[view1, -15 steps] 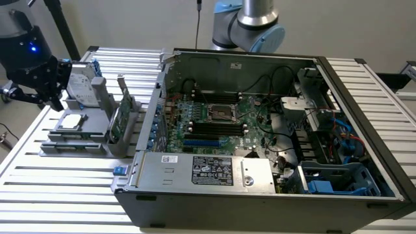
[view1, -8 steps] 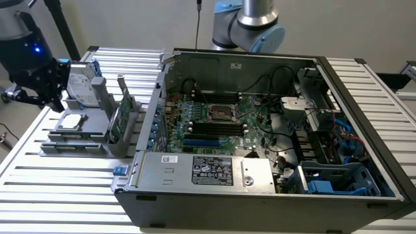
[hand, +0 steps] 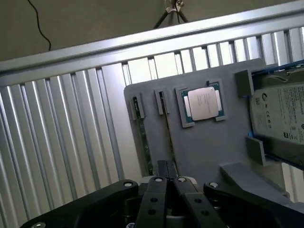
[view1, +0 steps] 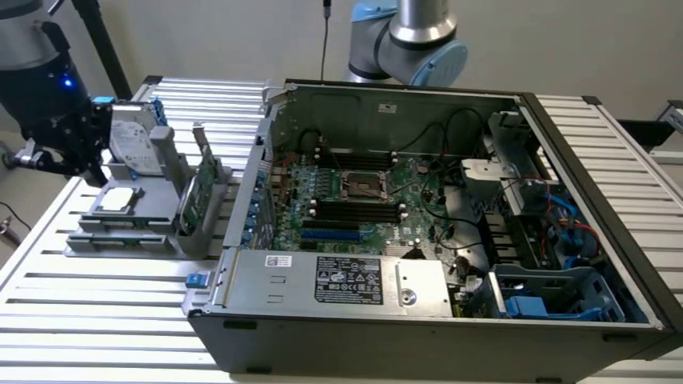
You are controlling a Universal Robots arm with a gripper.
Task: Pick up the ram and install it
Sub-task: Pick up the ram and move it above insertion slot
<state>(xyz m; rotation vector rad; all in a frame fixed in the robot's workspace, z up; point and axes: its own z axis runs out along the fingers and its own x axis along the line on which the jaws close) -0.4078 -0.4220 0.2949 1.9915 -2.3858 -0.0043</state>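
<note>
ram point(view1: 201, 192) is standing edgewise in the grey holder point(hand: 209, 147), likely light, fragile, suiting a pinch across its faces; gripper point(hand: 166, 164) is hovering over the holder, clenched empty.

From my screen I see a big metal table point(view1: 96, 320) made of long shiny strips. On it sits an open computer box point(view1: 427, 340) with dark walls. Inside lies a green board point(view1: 320, 172) with a square silver socket point(view1: 361, 186) in the middle. A silver power box point(view1: 341, 280) with a black sticker sits at the near side. Blue wires point(view1: 577, 232) curl at the exterior view's right. Just beside the box, on the exterior view's left, is a grey holder point(hand: 209, 147). A small square silver chip point(hand: 203, 103) lies flat in it. A silver hard drive point(hand: 280, 114) in a blue frame is near the chip. Past the table stands a tripod point(hand: 173, 9), and a thin black cord point(hand: 40, 23) hangs there.
</note>
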